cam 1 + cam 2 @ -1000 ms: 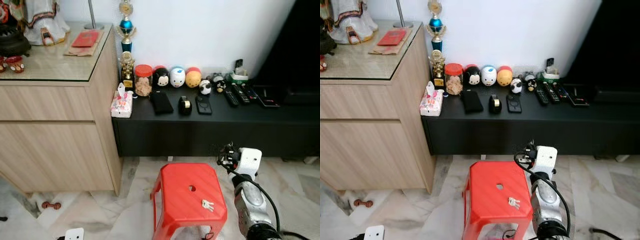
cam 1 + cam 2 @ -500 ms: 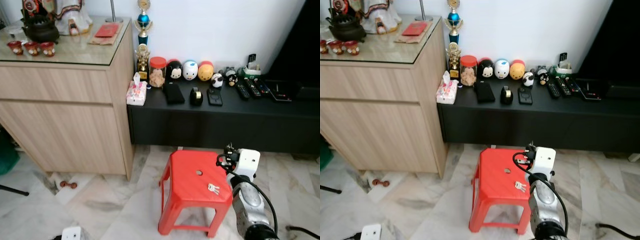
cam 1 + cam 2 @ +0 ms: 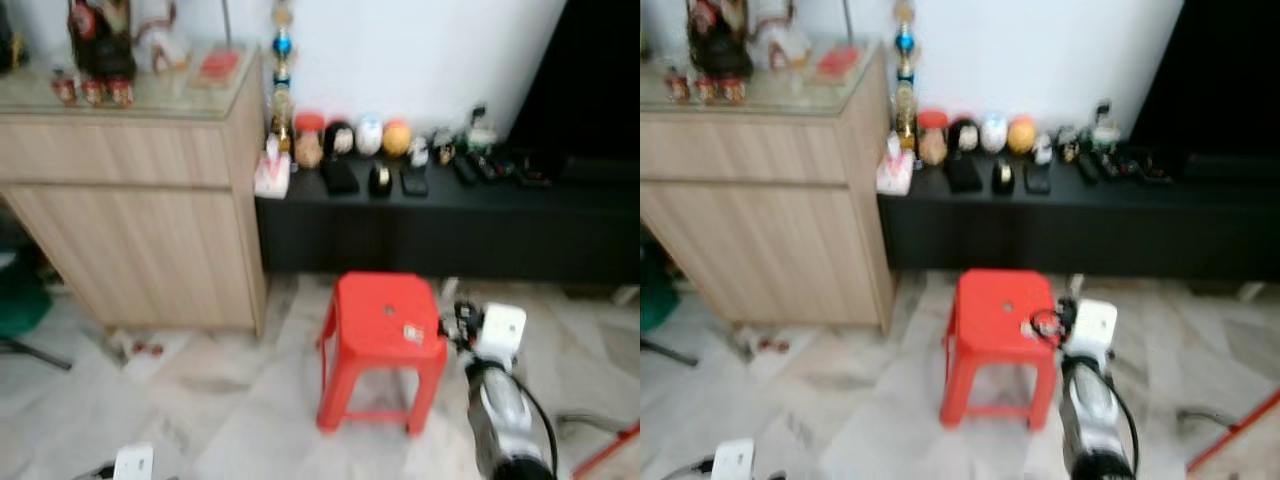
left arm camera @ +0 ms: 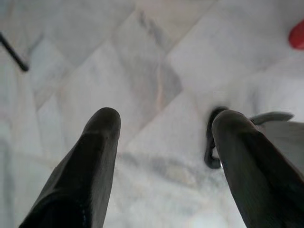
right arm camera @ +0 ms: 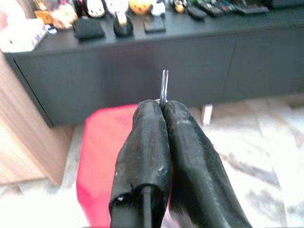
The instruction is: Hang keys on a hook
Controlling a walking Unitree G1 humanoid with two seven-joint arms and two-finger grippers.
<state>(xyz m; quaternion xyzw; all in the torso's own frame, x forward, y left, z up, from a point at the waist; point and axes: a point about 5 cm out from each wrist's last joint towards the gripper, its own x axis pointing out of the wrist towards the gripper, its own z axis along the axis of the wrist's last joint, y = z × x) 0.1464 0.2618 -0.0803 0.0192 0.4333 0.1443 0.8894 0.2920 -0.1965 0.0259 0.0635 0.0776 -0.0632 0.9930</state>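
Right claw (image 5: 163,111) pinches thin metal piece (image 5: 164,88); camera farther from stool (image 3: 383,320).

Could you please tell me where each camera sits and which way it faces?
Eye views: on the head, looking forward and down at the red stool with the keys before the black console; right arm at lower right.
Left wrist view: on the left wrist, facing the marble floor past the open left gripper.
Right wrist view: on the right wrist, facing stool and console past the shut right gripper.
Shared by eye and right wrist views: stool and console.
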